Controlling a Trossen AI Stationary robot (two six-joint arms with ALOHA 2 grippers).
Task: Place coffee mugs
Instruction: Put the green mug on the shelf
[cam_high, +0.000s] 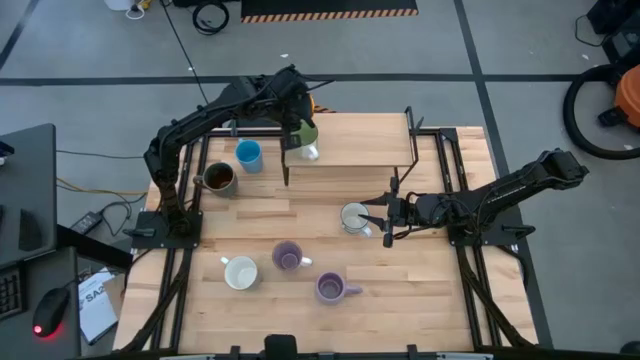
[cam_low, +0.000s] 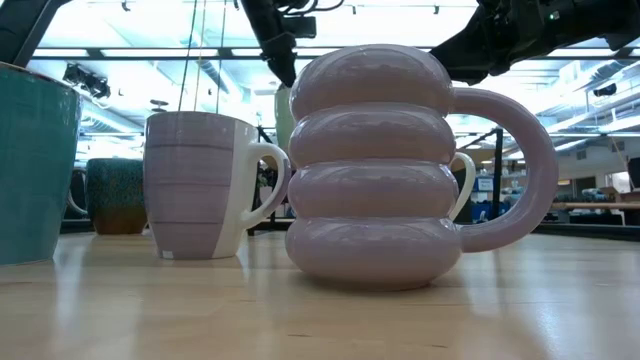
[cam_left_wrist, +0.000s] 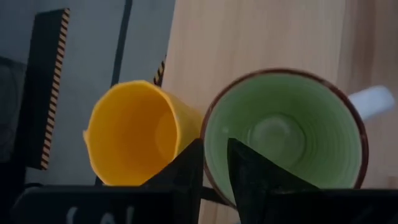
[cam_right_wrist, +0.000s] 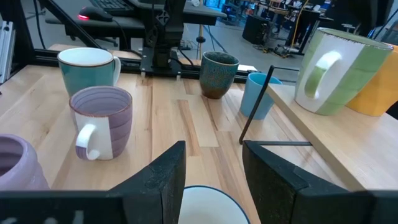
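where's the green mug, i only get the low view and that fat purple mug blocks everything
Observer: The green mug stands upright on the raised shelf at the back of the table, with the left claw at its rim.
Operator: anything next to it up there
Observer: An orange mug stands close beside it on the same shelf.
Operator: and the right claw
Observer: The right claw is held up high at mid-table, above a white mug.
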